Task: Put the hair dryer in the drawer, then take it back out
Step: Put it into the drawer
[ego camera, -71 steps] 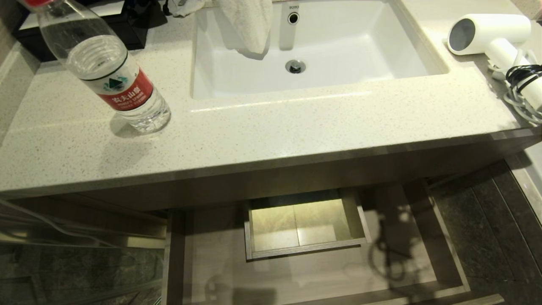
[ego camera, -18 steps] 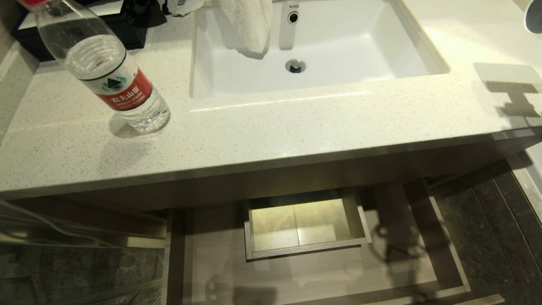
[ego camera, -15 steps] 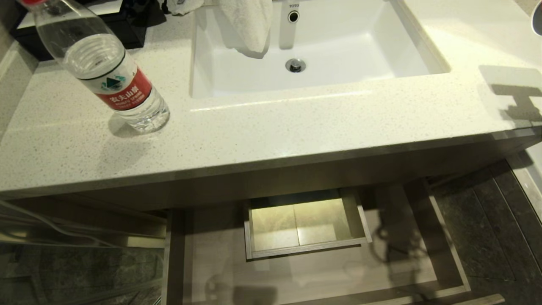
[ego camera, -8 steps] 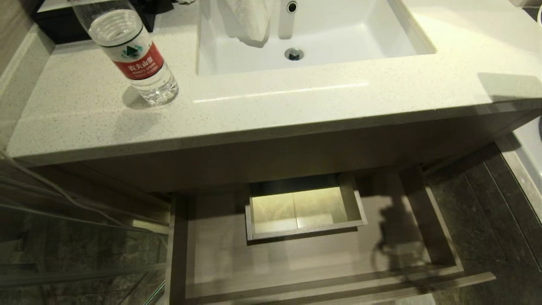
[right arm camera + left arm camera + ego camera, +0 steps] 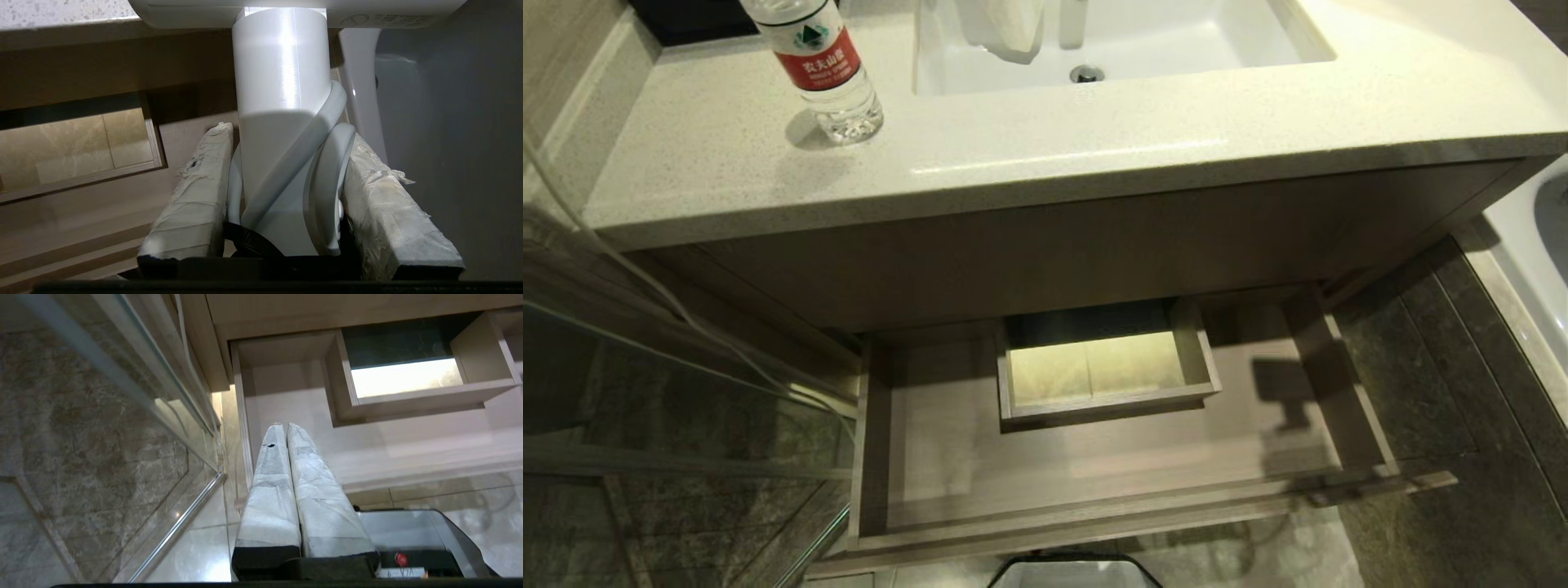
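The white hair dryer shows only in the right wrist view. My right gripper is shut on its handle, with loops of white cord pressed between the padded fingers. It hangs to the right of the open drawer. In the head view the light-wood drawer stands pulled out under the counter, its floor bare around the rectangular cut-out. My left gripper is shut and empty, parked near the drawer's left front corner. Neither gripper appears in the head view.
A water bottle stands on the speckled countertop, left of the white sink, where a towel hangs. A glass panel rises at the left. A white bathtub edge lies right. My base is below the drawer front.
The head camera has drawn back and tipped down, so the counter slid up the picture and the whole drawer shows. The hair dryer, earlier on the counter's right end, is gone from that view.
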